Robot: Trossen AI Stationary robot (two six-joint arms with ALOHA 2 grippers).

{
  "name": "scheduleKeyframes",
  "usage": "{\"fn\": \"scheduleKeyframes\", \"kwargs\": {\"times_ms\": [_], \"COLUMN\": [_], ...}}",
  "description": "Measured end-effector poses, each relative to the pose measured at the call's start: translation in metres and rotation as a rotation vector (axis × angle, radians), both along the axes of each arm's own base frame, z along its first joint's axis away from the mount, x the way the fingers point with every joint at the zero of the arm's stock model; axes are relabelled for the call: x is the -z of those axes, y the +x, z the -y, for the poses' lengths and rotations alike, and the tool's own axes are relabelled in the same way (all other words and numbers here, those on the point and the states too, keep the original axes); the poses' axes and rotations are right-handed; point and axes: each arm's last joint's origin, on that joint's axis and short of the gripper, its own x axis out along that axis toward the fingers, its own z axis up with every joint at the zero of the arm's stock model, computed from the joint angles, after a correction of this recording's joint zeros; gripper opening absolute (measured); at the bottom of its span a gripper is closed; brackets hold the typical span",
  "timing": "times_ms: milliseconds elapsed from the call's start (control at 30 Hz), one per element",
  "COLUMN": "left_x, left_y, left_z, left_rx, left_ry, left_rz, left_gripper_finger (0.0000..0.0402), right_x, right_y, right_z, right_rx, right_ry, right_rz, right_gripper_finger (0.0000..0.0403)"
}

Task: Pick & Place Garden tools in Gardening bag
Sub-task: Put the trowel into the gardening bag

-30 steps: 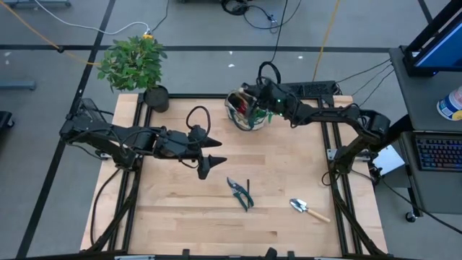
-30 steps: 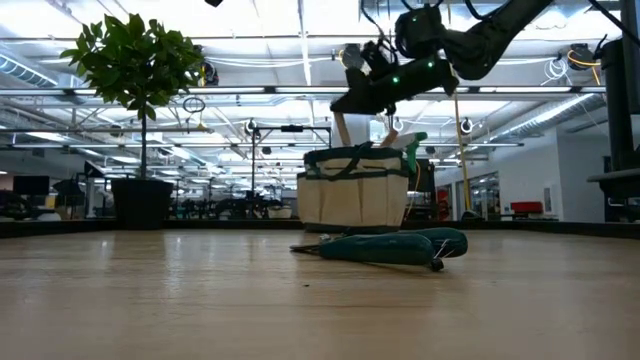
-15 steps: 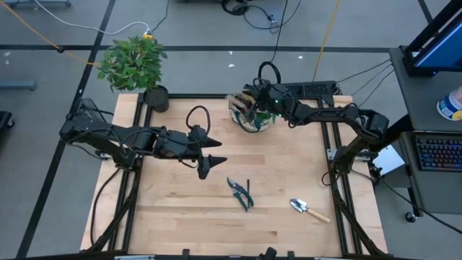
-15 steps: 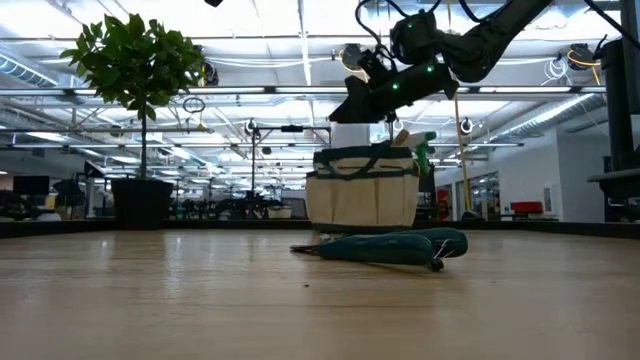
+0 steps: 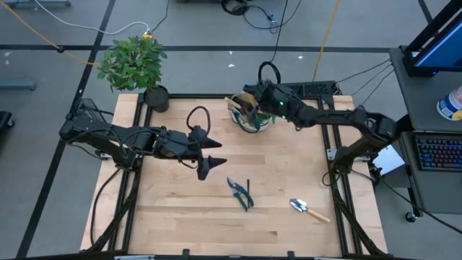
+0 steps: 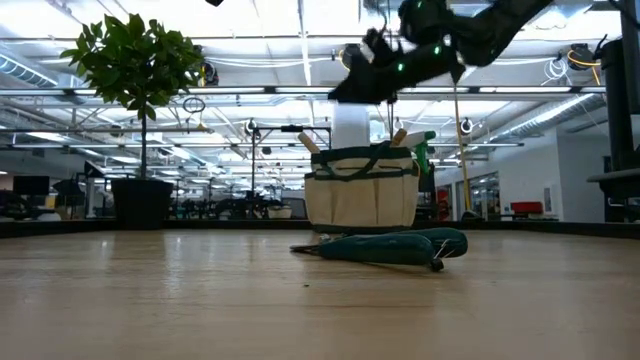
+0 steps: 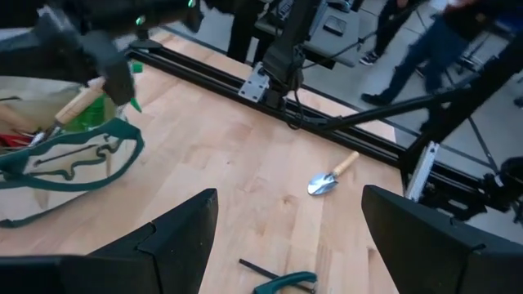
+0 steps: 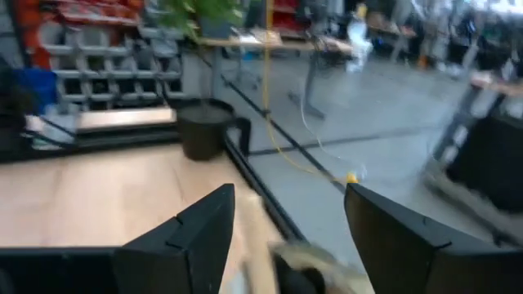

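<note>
Right pincer [image 5: 254, 100], fingers spread and empty, hangs over the gardening bag [image 5: 250, 115]; next target the trowel, approaching it from above.

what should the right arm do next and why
Probably swing away from the bag toward the trowel. The right gripper sits above the bag with open, empty fingers, so its drop looks done, while the trowel and shears lie on the table.

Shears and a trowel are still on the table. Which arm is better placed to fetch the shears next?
Probably left. The left claw is open above the table, close to the shears. The right claw is far back over the bag; the trowel lies on its side.
</note>
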Motion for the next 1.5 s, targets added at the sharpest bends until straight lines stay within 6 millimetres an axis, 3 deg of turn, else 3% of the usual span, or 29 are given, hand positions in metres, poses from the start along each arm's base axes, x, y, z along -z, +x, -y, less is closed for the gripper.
{"fn": "scheduleKeyframes", "kwargs": {"times_ms": [167,333,500,667,833,1133,1300,1500], "left_x": [0.001,0.003,0.003,0.003,0.003,0.002,0.001,0.001], "left_y": [0.0,-0.003,-0.004,-0.006,-0.007,-0.007,-0.006,-0.006], "left_z": [0.001,0.007,0.015,0.021,0.025,0.025,0.024,0.023], "left_rx": [0.031,0.059,0.096,0.121,0.133,0.133,0.118,0.099], "left_ry": [-0.005,0.016,0.032,0.042,0.041,0.043,0.048,0.056], "left_rz": [-0.011,-0.038,-0.039,-0.039,-0.037,-0.03,-0.02,-0.018], "left_gripper_finger": [0.0306,0.0306,0.0306,0.0306,0.0306,0.0306,0.0305,0.0306], "right_x": [-0.033,-0.058,-0.067,-0.059,-0.04,-0.01,-0.004,-0.002], "right_y": [-0.012,-0.04,-0.078,-0.112,-0.136,-0.156,-0.163,-0.169], "right_z": [-0.044,-0.102,-0.151,-0.186,-0.209,-0.239,-0.249,-0.256], "right_rx": [-0.123,-0.301,-0.465,-0.554,-0.528,-0.451,-0.369,-0.285], "right_ry": [-0.076,-0.099,0.005,0.206,0.366,0.658,0.83,0.912], "right_rz": [-0.011,-0.098,-0.187,-0.352,-0.589,-0.986,-1.107,-1.124], "right_gripper_finger": [0.0221,0.0216,0.0216,0.0215,0.0217,0.0215,0.0212,0.0212]}}
